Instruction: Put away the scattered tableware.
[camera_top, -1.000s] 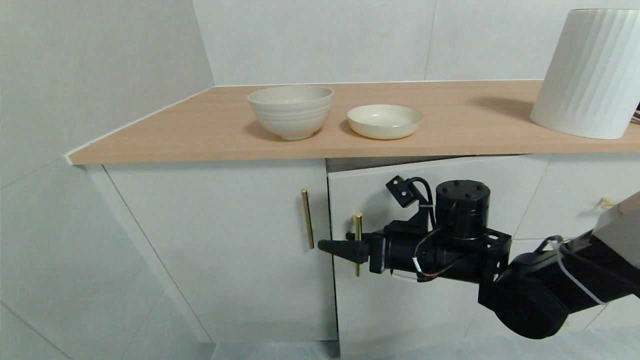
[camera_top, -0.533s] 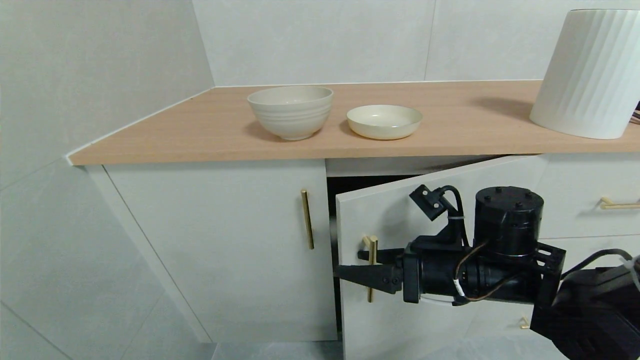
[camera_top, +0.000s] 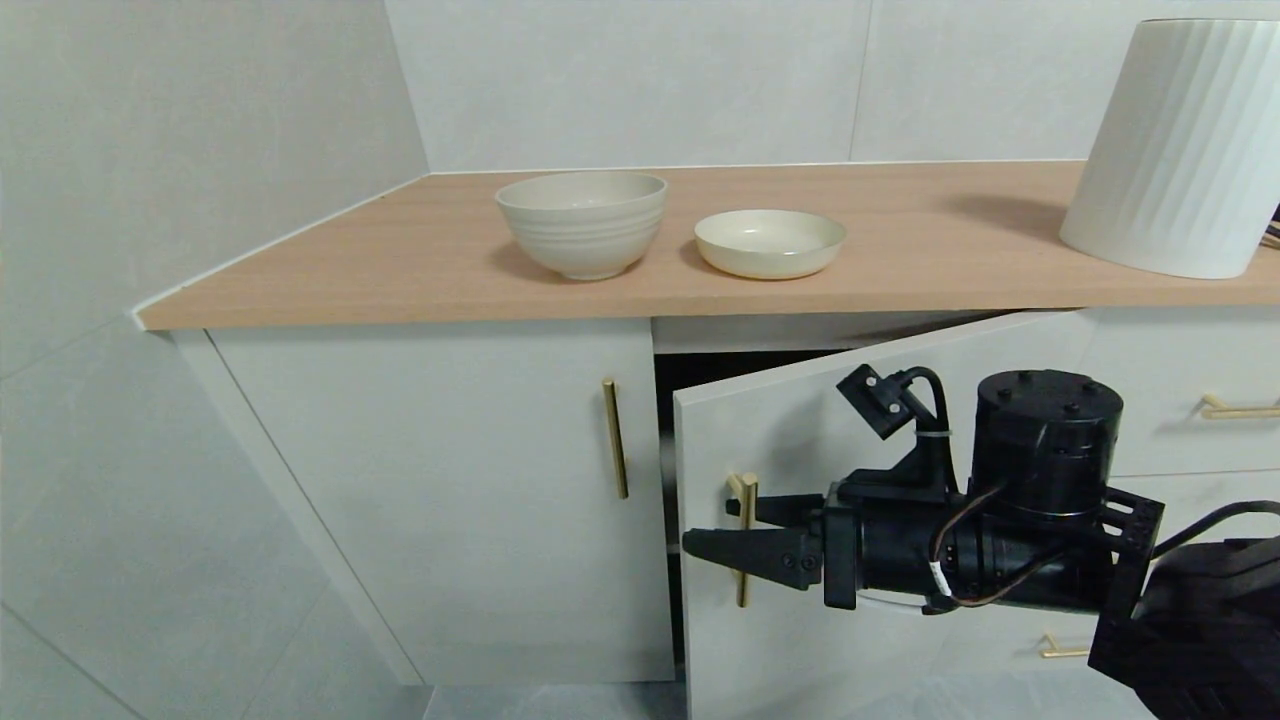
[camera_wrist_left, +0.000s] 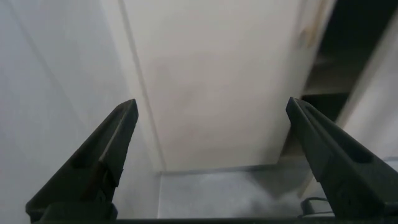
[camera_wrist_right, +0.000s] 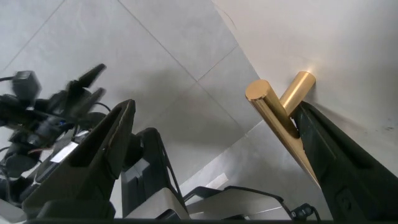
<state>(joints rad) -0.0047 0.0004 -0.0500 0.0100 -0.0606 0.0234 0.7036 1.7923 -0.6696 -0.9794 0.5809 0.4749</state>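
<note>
Under desk (camera_top: 400, 270), right pincer (camera_top: 712, 527), spread apart, hooks handle (camera_top: 742, 588) at 9 o'clock edge of door (camera_top: 800, 430); best pulled along hinge arc, handle seated against finger. Left pincer (camera_wrist_left: 211, 106) also spread.

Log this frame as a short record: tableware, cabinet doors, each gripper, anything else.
tableware: deep bowl and shallow dish, apart on the counter
cabinet: right door ajar, left door shut
right gripper: open, gold handle between its fingers
left gripper: open, empty
other: white ribbed container at counter's right end
</note>
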